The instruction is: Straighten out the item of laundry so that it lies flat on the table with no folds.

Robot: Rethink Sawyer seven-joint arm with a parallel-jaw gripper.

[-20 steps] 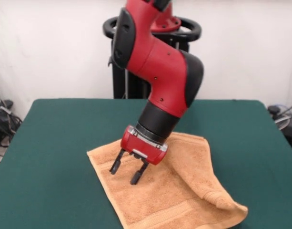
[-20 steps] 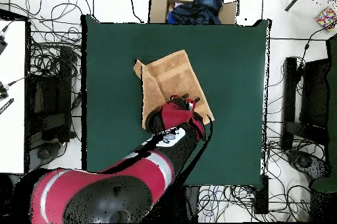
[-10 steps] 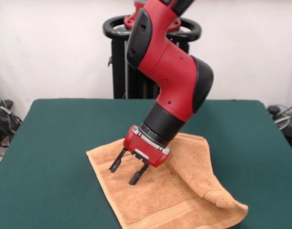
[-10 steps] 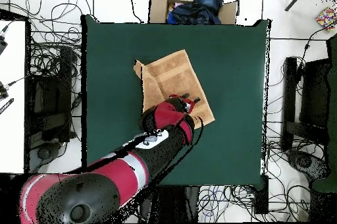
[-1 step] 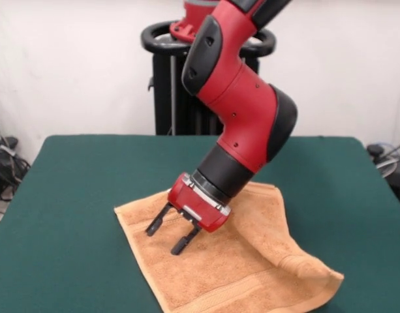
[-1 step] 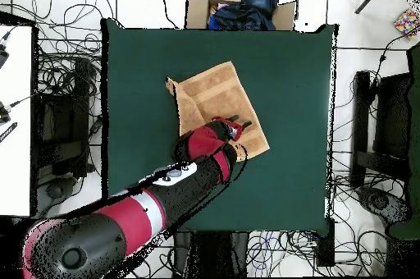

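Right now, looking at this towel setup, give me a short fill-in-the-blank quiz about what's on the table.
1. The towel lies on a dark ____ table.
2. The hand hangs over the towel with its fingers ____.
3. In the front view, the towel's right side is ____ rather than flat.
4. Beyond the table in the overhead view sits a cardboard ____.

Missing words: green; open; folded; box

free: bare tabletop (image 5: 76,195) on all sides of towel (image 5: 252,274) | obstacle: raised fold (image 5: 297,264) along one towel edge | hand (image 5: 166,236) spread above towel
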